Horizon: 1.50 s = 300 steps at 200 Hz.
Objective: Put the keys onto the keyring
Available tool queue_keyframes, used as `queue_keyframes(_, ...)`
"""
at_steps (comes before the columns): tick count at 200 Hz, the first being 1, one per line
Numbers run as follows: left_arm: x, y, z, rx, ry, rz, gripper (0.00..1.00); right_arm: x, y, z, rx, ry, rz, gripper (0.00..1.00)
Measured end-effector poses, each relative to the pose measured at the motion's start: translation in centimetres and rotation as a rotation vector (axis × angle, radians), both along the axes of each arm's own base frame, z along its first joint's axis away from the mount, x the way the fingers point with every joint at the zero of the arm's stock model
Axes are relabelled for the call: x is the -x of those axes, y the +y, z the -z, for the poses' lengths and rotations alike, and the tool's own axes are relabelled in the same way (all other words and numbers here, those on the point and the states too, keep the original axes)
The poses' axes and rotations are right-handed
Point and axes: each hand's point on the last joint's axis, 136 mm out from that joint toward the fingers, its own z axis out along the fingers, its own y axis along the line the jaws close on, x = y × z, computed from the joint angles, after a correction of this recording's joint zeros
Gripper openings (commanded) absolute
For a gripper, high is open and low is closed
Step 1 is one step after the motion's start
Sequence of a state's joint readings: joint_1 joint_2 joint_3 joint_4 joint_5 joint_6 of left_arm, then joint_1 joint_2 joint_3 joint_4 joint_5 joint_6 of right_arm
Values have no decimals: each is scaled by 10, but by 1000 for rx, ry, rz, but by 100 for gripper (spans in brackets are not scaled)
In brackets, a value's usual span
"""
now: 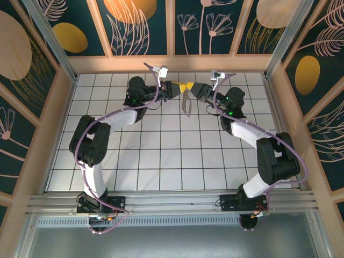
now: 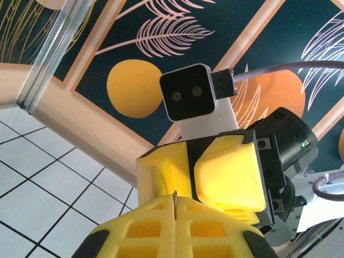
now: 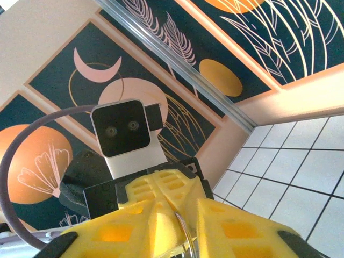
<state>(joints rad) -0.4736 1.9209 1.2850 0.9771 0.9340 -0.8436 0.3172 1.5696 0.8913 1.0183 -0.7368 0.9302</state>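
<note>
Both grippers meet tip to tip above the far middle of the tiled floor. My left gripper (image 1: 176,87) (image 2: 175,208) is shut on the keyring (image 2: 175,202), whose thin metal edge pokes up between the yellow fingers. In the top view the keyring (image 1: 186,103) hangs down below the two grippers as a slim grey loop. My right gripper (image 1: 194,88) (image 3: 185,228) faces the left one with its jaws a little apart. The ring's wire (image 3: 184,232) runs through that gap. The keys are hidden.
The white tiled floor (image 1: 161,156) lies below the raised grippers. Peach-framed wall panels (image 1: 172,62) stand close behind them. Purple cables (image 1: 97,126) loop along both arms.
</note>
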Motion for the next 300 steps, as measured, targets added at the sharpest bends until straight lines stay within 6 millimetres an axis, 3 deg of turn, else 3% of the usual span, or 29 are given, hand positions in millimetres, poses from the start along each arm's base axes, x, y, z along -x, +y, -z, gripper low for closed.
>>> queue_keyframes(45, 0, 0, -2, 4, -8, 0, 0, 2, 2, 2, -14, 3, -23, 22)
queue_keyframes(73, 0, 0, -2, 5, -10, 0, 0, 6, 1, 7, -15, 11, -30, 14)
queue_keyframes(102, 0, 0, -1, 5, -3, 1, 0, 7, 1, 8, -22, 9, -30, 0)
queue_keyframes(135, 0, 0, -1, 7, 6, 3, 0, 7, 1, 8, -17, 0, -29, 0)
queue_keyframes(156, -1, 0, -1, 5, 10, -1, 20, 4, 0, 8, 3, -10, -24, 0)
queue_keyframes(168, -5, 1, 1, 2, 14, -20, 25, 3, 1, 6, 20, -20, -27, 0)
queue_keyframes(210, -13, 6, 0, -20, -7, -53, 30, -17, -12, 3, 89, -28, 2, 0)
queue_keyframes(243, -26, 21, -6, -50, -37, -93, 31, -37, -21, 3, 144, -34, -6, 0)
queue_keyframes(300, -37, 32, -9, -133, -85, -79, 32, -63, -7, 16, 289, -51, -146, 0)
